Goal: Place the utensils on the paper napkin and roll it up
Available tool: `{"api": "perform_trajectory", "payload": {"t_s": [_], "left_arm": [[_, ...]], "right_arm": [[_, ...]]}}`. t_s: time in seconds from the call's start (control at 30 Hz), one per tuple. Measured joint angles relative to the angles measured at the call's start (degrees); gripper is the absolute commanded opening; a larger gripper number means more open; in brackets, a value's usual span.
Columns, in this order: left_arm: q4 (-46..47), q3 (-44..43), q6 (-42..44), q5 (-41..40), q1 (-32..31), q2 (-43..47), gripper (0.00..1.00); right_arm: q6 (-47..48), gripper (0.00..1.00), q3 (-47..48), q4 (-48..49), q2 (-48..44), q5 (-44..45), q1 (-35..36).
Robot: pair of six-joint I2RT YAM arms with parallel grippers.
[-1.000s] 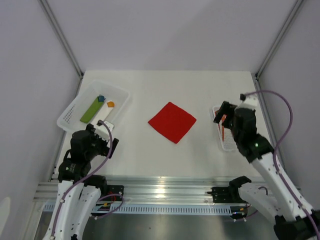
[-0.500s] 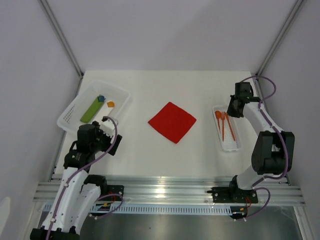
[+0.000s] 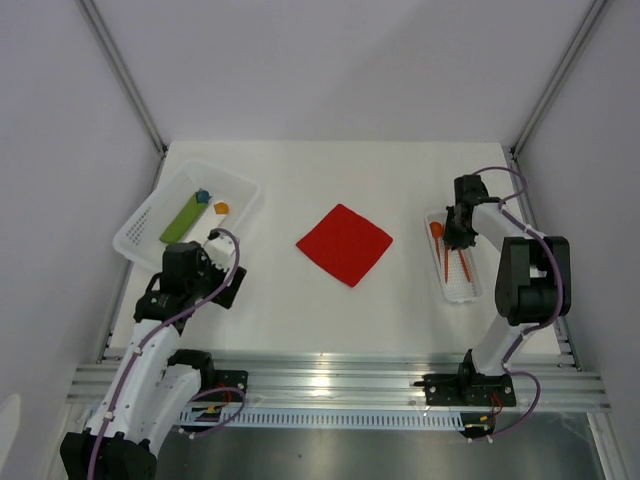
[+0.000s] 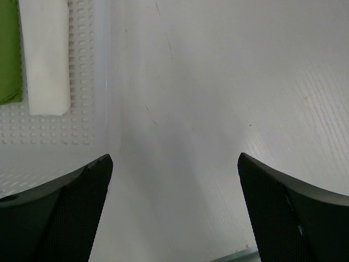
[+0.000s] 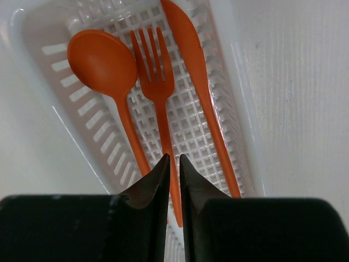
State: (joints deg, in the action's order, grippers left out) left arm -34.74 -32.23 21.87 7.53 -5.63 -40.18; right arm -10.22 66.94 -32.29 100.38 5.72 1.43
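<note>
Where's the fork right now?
In the white tray on the right of the table, right of the napkin; the right wrist view shows the fork between spoon and knife, under the right gripper.

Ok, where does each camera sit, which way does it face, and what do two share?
Top external: above and behind, looking down at the table; left arm, right arm and napkin show.
Left wrist: on the left arm, facing down beside the basket; open left gripper at bottom.
Right wrist: looking down into the tray at spoon, fork, knife; nearly closed right gripper at bottom.
Shared: top and right wrist see the tray; top and left wrist, the green bar.
</note>
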Motion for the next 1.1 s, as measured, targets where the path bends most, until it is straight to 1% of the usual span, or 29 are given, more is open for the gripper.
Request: {"api": "perform_trajectory", "payload": {"t_s": [0.6,1.1], "left_arm": [[-0.04,0.61,0.00,-0.42,0.00,-0.28,0.99],[-0.04,0.61,0.00,-0.50,0.00,-0.26,0.99]], "right_arm": [[0.00,0.14,0.81,1.33,3.43,1.14,1.40],[0.02,0.16,3.26,0.17,3.48,4.15,3.65]]}}
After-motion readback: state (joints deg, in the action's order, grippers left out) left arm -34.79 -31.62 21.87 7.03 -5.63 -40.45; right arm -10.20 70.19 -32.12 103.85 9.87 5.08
